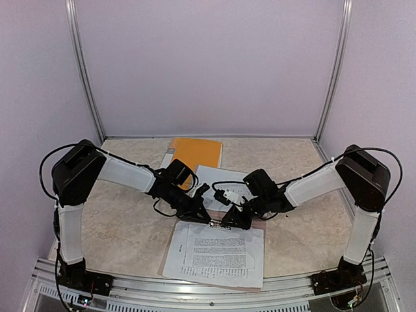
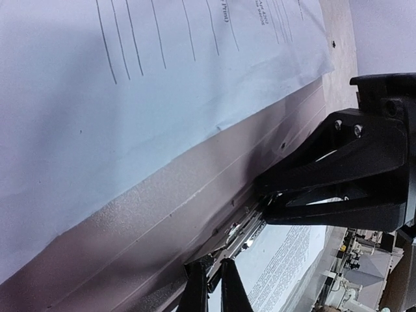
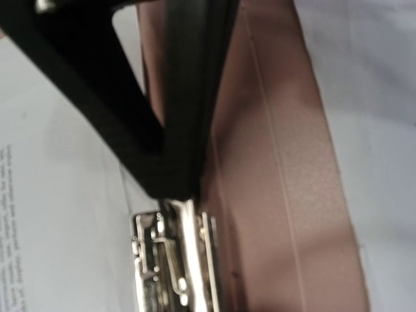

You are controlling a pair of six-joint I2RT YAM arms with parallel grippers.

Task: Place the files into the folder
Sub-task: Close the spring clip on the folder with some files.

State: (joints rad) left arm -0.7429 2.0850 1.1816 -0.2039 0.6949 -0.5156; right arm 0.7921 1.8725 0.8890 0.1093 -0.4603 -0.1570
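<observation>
My two arms meet over the silver metal spring clip (image 3: 172,260) at the far edge of the open taupe cardboard folder (image 2: 169,214), which lies flat on the beige marbled table (image 1: 123,221).

My left gripper (image 2: 211,268) comes at the clip from its left. Its black fingers (image 2: 195,292) are pressed almost together, with only a sliver between them and their tips right at the clip's shiny end. Whether any metal is caught in that sliver I cannot tell.

My right gripper (image 1: 231,221) comes from the clip's right. Its own wrist camera shows one black, truss-shaped finger (image 3: 185,110) ending directly on top of the clip, touching it or just above it. The other finger is hidden, so I cannot tell how wide that gripper stands or whether it has hold of the clip.

The files (image 1: 218,253), white paper sheets dense with black print, lie on the folder's inner face on the near side of the clip. Their far edge reaches up to the clip, just under both sets of fingertips, which are at the clip and not on the paper.

A loose white sheet (image 1: 224,177) with ruled lines and a little print lies on the far side of the clip, behind my wrists. An orange folder (image 1: 195,153) lies farther beyond the clip, touching or overlapping that sheet; I cannot tell which.
</observation>
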